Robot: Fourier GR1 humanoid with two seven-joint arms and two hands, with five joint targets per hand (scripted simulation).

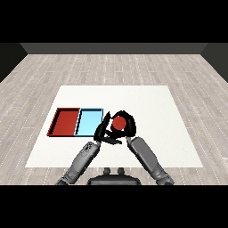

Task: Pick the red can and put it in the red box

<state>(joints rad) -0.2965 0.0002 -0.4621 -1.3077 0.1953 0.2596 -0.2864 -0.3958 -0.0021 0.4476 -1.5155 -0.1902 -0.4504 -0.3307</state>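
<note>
Two trays, red tray (66, 122) and light blue tray (89, 122), share a white counter (169, 133) over grey plank floor (40, 71). Right robot hand (128, 122) curls round the red can (118, 122); left robot hand (102, 130) looks relaxed, probably.

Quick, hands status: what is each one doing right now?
Right hand: curled round the red can, holding it just right of the light blue tray.
Left hand: beside the can; fingers cannot be told.
</note>
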